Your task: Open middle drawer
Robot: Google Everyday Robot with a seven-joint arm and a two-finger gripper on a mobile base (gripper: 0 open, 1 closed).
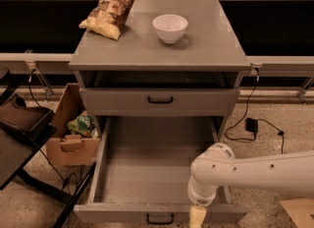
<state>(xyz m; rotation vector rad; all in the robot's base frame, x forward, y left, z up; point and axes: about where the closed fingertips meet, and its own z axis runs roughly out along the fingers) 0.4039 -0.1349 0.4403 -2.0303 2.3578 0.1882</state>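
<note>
The middle drawer (147,173) is pulled far out of the grey cabinet (216,50) and is empty inside. Its front (117,213) lies along the bottom edge of the camera view, with a small black bar handle (159,218). My gripper (197,217) hangs from the white arm (255,170) that reaches in from the right. It is at the drawer's front edge, a little to the right of the handle. The smaller drawer (117,101) above is closed. Any drawer below is hidden under the open one.
A chip bag (110,7) and a white bowl (170,27) sit on the cabinet top. A cardboard box (66,146) with a green packet (84,123) stands at the left, beside a black stand (19,138). A power adapter (252,124) with its cable lies on the floor at the right.
</note>
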